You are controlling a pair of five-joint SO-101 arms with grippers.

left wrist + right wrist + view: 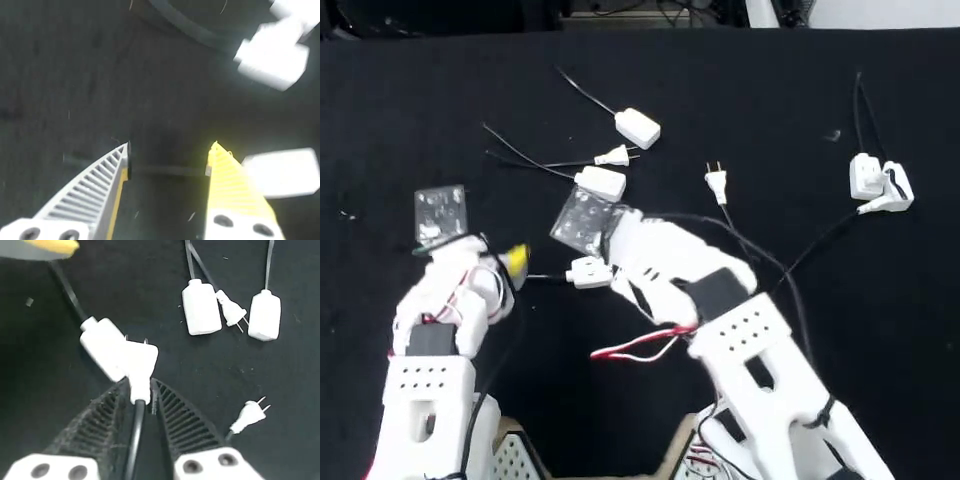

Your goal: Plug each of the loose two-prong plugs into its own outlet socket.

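Observation:
My right gripper [140, 385] is shut on a white two-prong plug [141, 362], whose black cable runs back between the fingers. The plug's prongs are free in the air above a white outlet socket [102, 347]. In the high view this pair [590, 272] is in the middle of the table at the right gripper [607, 265]. My left gripper [167, 150] is open, its grey and yellow fingers above the socket's thin black cable [165, 170] just left of the socket [280, 172]. In the high view the left gripper [505, 262] sits above that cable.
Two more sockets [638, 127] [601, 182] lie farther back with a loose plug [613, 156] between them. Another loose plug [716, 182] lies to the right. A joined plug and socket [880, 183] rest at the far right. Black cables trail across the dark cloth.

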